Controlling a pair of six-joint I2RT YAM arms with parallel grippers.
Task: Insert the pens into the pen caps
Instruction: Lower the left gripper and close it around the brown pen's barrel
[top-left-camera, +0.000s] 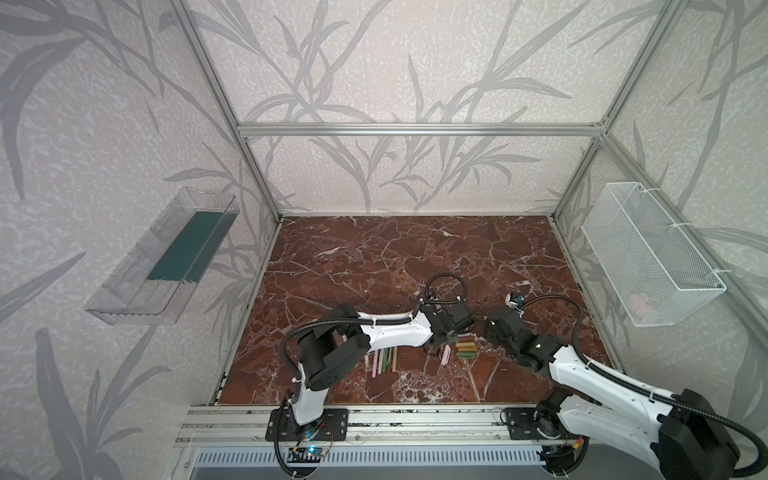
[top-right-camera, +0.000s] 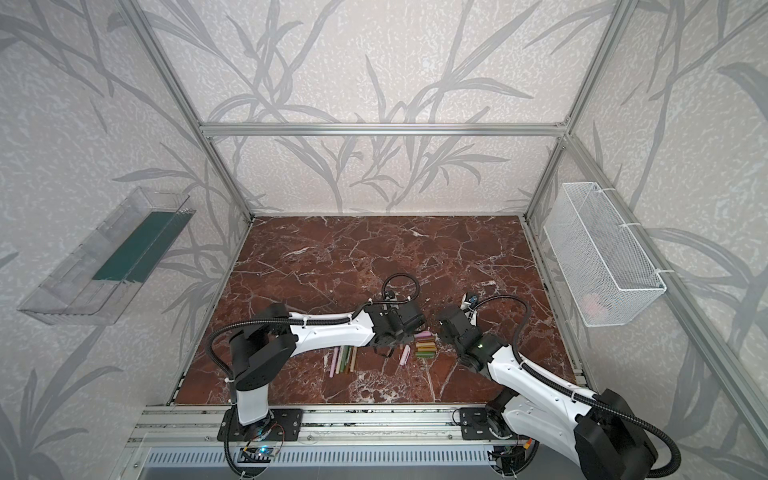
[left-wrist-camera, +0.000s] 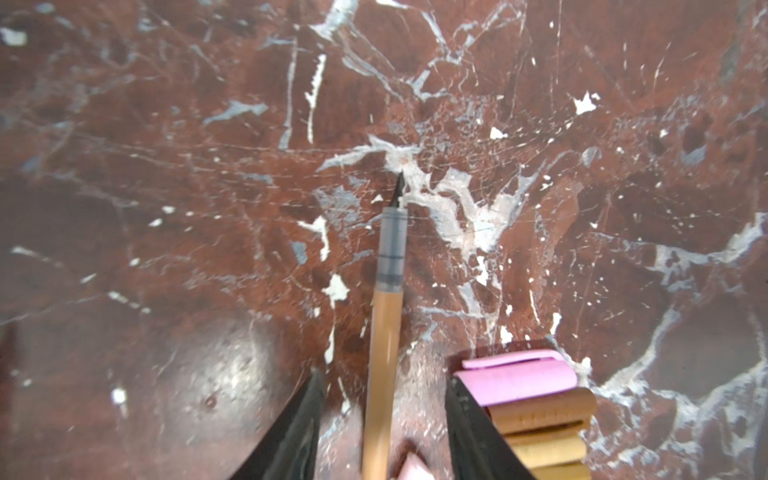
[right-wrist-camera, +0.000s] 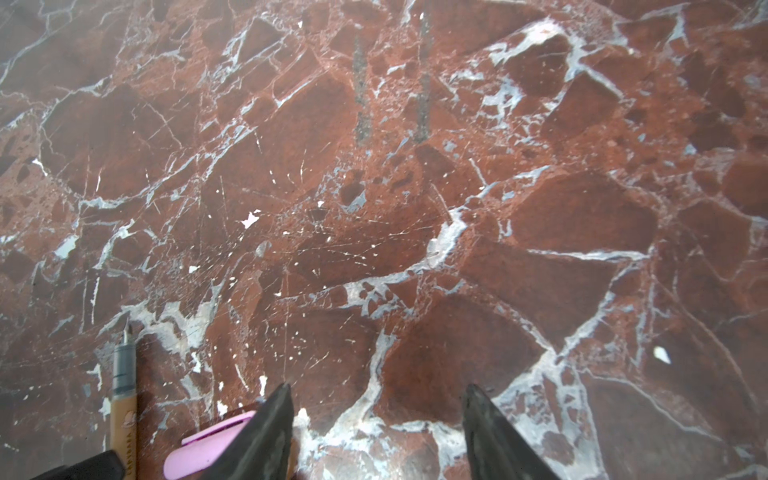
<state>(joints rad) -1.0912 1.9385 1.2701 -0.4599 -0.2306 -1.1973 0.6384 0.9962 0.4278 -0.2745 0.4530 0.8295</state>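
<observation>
Left hand (left-wrist-camera: 384, 376) — tan pen (left-wrist-camera: 387, 307) between parted jaws

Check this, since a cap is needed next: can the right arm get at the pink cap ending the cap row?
Probably yes. The right claw is open and empty, and the pink cap lies uncovered right beside it. The left claw, open around the tan pen close by, leaves little room.

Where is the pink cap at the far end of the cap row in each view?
In a top view: the pink cap, far end of the cap row.
In a top view: the same place.
Left wrist: lower right, heading the cap row.
Right wrist: bottom edge, left of middle.
Landmark: the tan pen beside it, seen in both wrist views only.
</observation>
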